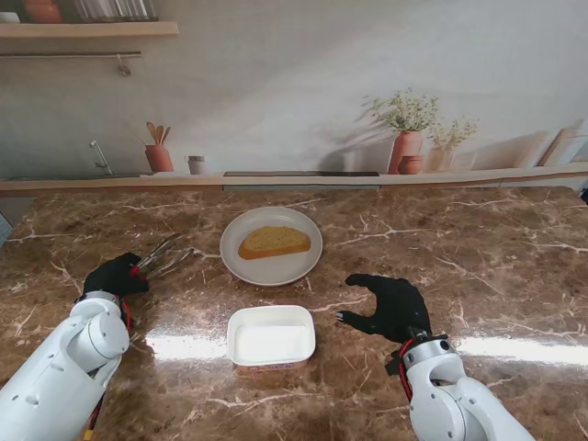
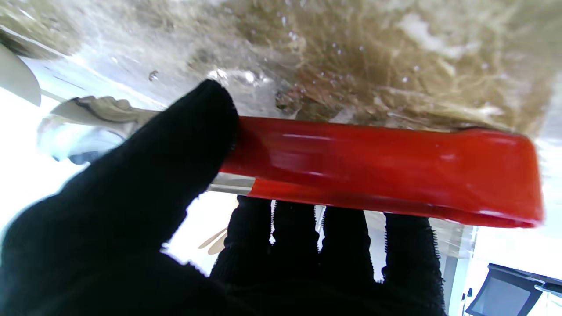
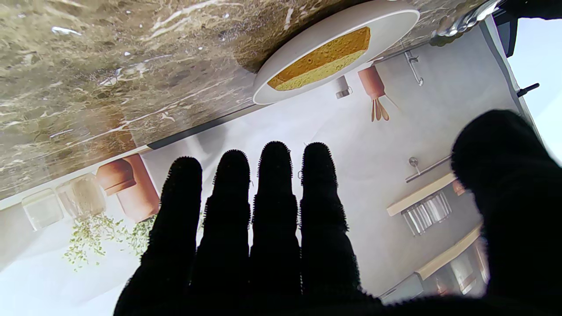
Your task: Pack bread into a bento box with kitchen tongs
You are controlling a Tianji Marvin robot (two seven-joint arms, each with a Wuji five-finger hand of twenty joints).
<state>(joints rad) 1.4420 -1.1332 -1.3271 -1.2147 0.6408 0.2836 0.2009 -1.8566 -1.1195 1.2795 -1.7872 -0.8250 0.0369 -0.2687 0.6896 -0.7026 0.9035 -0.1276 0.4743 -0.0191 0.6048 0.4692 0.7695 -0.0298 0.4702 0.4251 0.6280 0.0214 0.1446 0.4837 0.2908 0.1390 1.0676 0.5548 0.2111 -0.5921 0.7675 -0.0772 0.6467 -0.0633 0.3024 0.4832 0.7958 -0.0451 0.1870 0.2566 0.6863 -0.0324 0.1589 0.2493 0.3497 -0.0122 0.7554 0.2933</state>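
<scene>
Our left hand (image 1: 115, 276) grips the red-handled tongs (image 1: 158, 257) — thumb pressed against four fingers (image 2: 327, 237). Our right hand (image 1: 390, 308) holds nothing, fingers spread, just right of the empty bento box (image 1: 271, 335). The bread (image 1: 273, 242) lies on the plate (image 1: 276, 269) — farther from us.

Wore fuzzy black knit gloves over both five-fingered hands, left hand (image 1: 115, 275) and right hand (image 1: 393, 308); showed glossy white rounded arm casings (image 1: 64, 367), grey wrist rings, and red cables at each wrist
</scene>
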